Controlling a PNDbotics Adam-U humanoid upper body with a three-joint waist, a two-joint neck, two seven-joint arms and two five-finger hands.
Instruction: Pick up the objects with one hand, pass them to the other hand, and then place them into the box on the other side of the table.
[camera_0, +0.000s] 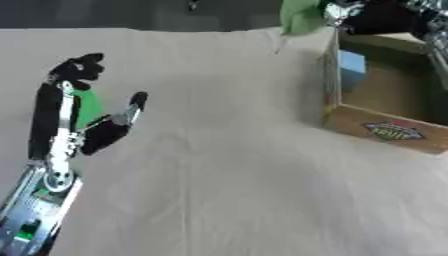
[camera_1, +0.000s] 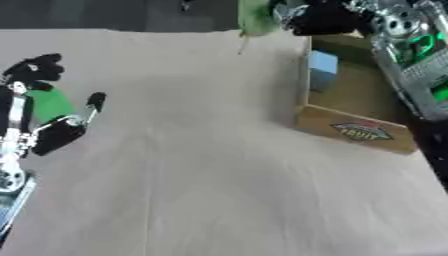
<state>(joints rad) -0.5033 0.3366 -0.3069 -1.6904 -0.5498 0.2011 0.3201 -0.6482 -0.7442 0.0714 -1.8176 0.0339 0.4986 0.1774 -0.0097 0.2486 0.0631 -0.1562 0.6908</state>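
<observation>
My right hand (camera_1: 322, 20) reaches in from the upper right and hangs over the far left corner of the cardboard box (camera_0: 385, 131). Its fingers are curled on a green, leaf-like object (camera_0: 302, 17), which sticks out to the left of the box's rim. Inside the box, a light blue block (camera_0: 352, 68) leans against the left wall. My left hand (camera_0: 66, 125) stands on the left side of the table, fingers up and thumb spread, open. A second green object (camera_1: 48, 105) shows between its fingers and thumb, partly hidden by the hand.
A tan cloth (camera_0: 219, 190) covers the table. My right forearm (camera_1: 411, 55), silver with green lights, crosses above the box's right side. The box carries a printed label (camera_1: 360, 131) on its near wall. A dark strip runs along the far edge.
</observation>
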